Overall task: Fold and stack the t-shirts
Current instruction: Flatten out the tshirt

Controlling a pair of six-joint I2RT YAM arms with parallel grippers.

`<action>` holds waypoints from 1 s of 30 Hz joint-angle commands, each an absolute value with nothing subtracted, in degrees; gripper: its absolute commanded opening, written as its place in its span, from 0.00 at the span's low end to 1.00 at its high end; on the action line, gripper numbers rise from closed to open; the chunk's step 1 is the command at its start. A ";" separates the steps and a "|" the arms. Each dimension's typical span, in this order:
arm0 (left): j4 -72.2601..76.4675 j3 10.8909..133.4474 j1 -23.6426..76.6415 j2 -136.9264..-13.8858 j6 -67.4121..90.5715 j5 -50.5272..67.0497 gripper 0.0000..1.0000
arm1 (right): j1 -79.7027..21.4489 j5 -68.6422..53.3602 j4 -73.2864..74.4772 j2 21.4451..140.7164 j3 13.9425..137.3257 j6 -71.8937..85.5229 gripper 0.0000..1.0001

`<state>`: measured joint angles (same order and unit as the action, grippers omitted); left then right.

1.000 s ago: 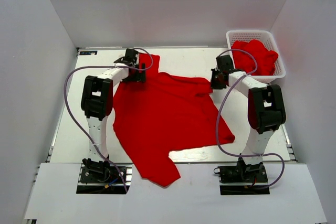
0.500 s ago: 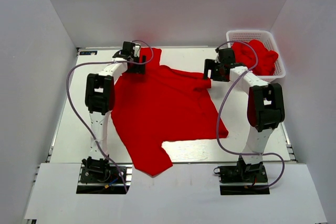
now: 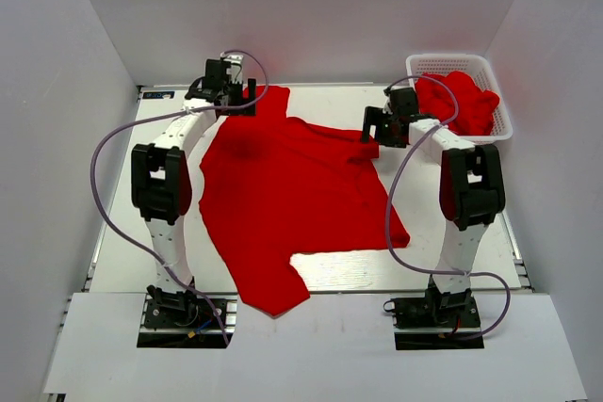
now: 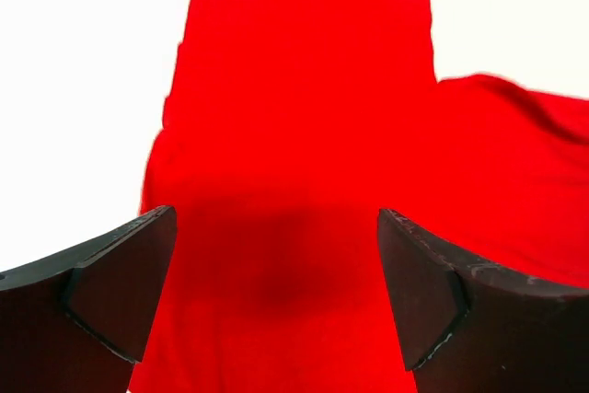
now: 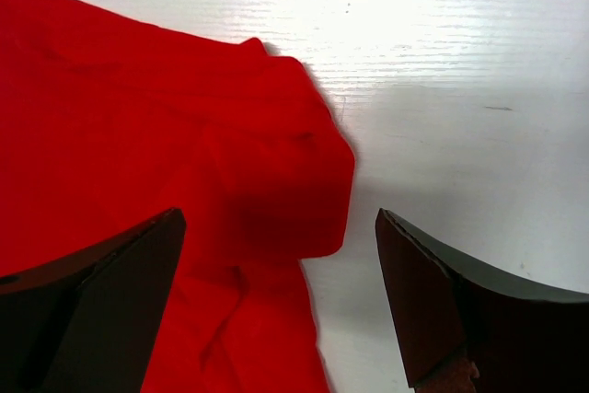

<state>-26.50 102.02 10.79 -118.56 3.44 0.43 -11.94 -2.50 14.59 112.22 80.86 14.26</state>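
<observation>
One red t-shirt lies spread over the table between the arms, a sleeve reaching toward the near edge. More red t-shirts are heaped in the white basket. My left gripper hovers open over the shirt's far-left corner; the wrist view shows flat red cloth under the wide jaws. My right gripper stands open above the shirt's bunched far-right corner, with nothing between its fingers.
The white lattice basket stands at the far right corner of the table. White walls enclose the table on three sides. Bare white tabletop shows to the right of the shirt's corner.
The right gripper has opened and let go of the shirt's far-right corner. The shirt slid a little farther back, and the left gripper moved up and away from the cloth.
</observation>
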 commanded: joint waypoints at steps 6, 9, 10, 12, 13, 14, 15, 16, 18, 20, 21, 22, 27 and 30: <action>-24.08 89.13 10.63 -113.99 8.08 2.46 1.00 | -10.73 -6.59 12.83 116.45 84.29 15.64 0.90; -23.55 86.93 10.63 -113.99 9.31 2.46 1.00 | -10.64 -7.47 12.92 116.98 83.41 16.00 0.88; -23.55 86.05 10.63 -114.52 9.32 2.46 1.00 | -10.72 -7.64 12.92 117.33 83.06 16.08 0.88; -23.55 85.17 10.63 -115.13 9.84 2.46 1.00 | -10.64 -8.17 12.39 117.07 82.01 16.35 0.85; -23.55 84.47 10.63 -115.14 9.84 2.46 1.00 | -10.63 -8.35 12.22 117.33 81.74 16.43 0.85; -23.55 84.46 10.63 -115.14 9.84 2.46 1.00 | -10.90 -8.70 12.13 117.33 81.30 16.61 0.83; -23.55 84.46 10.63 -115.92 9.84 1.94 1.00 | -10.64 -8.70 12.04 117.42 81.30 16.61 0.80; -23.55 84.46 10.63 -116.45 9.84 1.93 1.00 | -10.72 -8.53 12.04 117.33 81.21 16.61 0.79; -23.55 83.94 10.63 -116.46 10.37 1.41 1.00 | -10.55 -8.09 12.22 117.77 81.30 16.70 0.79; -23.55 83.94 10.63 -116.98 10.37 1.41 1.00 | -10.98 -8.00 12.39 118.12 81.30 17.05 0.79; -23.55 83.24 10.63 -116.98 10.37 0.88 1.00 | -10.55 -7.82 12.39 118.47 81.21 17.05 0.79; -23.55 83.23 10.63 -116.98 10.89 0.88 1.00 | -10.63 -7.91 12.57 118.56 81.21 17.14 0.77; -23.55 82.71 10.63 -116.98 10.90 0.36 1.00 | -10.55 -7.56 12.39 118.65 81.30 17.22 0.48; -23.55 82.71 10.63 -117.51 11.42 -0.26 1.00 | -10.55 -6.42 12.75 117.60 81.39 16.35 0.13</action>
<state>-24.21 82.91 10.79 -117.80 10.52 0.82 -10.87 -7.31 13.26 118.37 81.54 16.56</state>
